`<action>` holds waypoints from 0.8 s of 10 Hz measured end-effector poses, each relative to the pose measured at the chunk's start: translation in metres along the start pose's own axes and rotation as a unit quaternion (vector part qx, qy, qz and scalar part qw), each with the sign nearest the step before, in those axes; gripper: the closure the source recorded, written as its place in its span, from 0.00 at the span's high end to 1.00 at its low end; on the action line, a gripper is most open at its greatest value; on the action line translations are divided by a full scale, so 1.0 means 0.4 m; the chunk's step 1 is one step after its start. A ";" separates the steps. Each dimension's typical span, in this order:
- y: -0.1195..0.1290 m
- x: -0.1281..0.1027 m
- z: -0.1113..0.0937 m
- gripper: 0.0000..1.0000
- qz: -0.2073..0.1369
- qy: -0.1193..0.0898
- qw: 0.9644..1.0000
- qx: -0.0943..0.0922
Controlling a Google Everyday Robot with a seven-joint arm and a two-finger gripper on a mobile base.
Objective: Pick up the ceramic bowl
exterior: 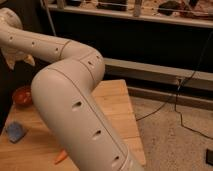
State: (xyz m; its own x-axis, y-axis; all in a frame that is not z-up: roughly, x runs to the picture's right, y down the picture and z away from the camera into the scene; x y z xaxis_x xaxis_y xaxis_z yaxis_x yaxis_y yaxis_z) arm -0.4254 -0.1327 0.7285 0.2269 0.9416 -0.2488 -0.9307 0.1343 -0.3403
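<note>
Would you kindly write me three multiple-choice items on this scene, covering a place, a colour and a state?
1. Where is the ceramic bowl? A on the floor; B on the wooden table, left side; C on a shelf.
2. What colour is the flat pad nearer the camera? A blue; B green; C white.
3. The gripper is: A shut on the bowl; B shut on the pad; C open, empty.
B: it rests on the tabletop. A: the pad is blue. C: it hangs open at upper left, above the bowl.

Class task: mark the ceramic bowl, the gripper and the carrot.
ceramic bowl point(22, 96): camera view, on its inside.
gripper point(19, 62): camera view, between its fingertips, above the bowl.
carrot point(61, 157): camera view, on its visible end.
</note>
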 end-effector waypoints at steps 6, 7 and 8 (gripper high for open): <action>-0.009 0.041 0.098 0.65 0.126 -0.016 0.992 0.013; -0.010 0.051 0.117 0.65 0.150 -0.019 0.988 0.014; -0.011 0.057 0.127 0.65 0.163 -0.020 0.986 0.015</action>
State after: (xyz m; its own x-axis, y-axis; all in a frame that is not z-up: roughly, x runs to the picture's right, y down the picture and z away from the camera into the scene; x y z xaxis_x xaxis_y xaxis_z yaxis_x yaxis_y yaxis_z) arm -0.4307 -0.0961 0.7703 -0.0967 0.9478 -0.3038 -0.9607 -0.1687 -0.2206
